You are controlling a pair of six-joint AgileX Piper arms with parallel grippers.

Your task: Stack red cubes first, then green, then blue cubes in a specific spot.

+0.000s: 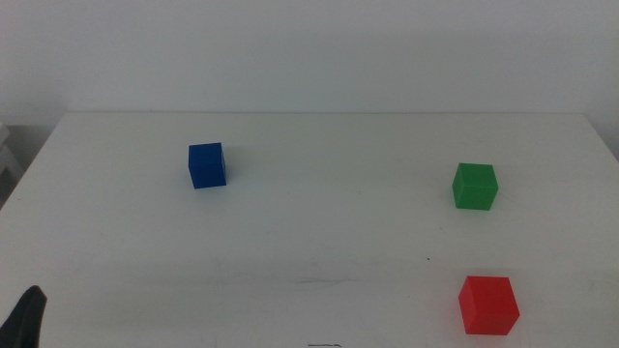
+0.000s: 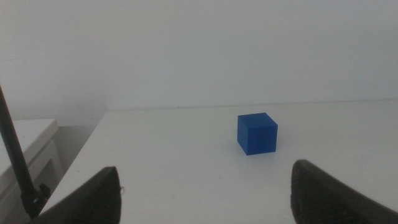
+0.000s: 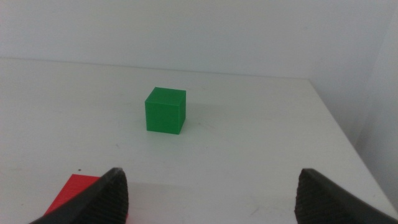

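The red cube (image 1: 488, 304) rests on the white table near the front right; a corner of the red cube (image 3: 71, 193) shows by one jaw in the right wrist view. Behind it, further back on the right, stands the green cube (image 1: 475, 186), also seen as the green cube (image 3: 165, 109) ahead of my right gripper (image 3: 208, 196), which is open and empty. On the back left sits the blue cube (image 1: 206, 165); the blue cube (image 2: 257, 133) lies ahead of my open, empty left gripper (image 2: 205, 193). Only a dark tip of the left gripper (image 1: 27, 317) shows at the bottom left.
The white table (image 1: 319, 232) ends at a far edge against a pale wall. A white ledge (image 2: 28, 134) lies beyond the table's left side, and a thin dark cable (image 2: 15, 155) runs past the left jaw.
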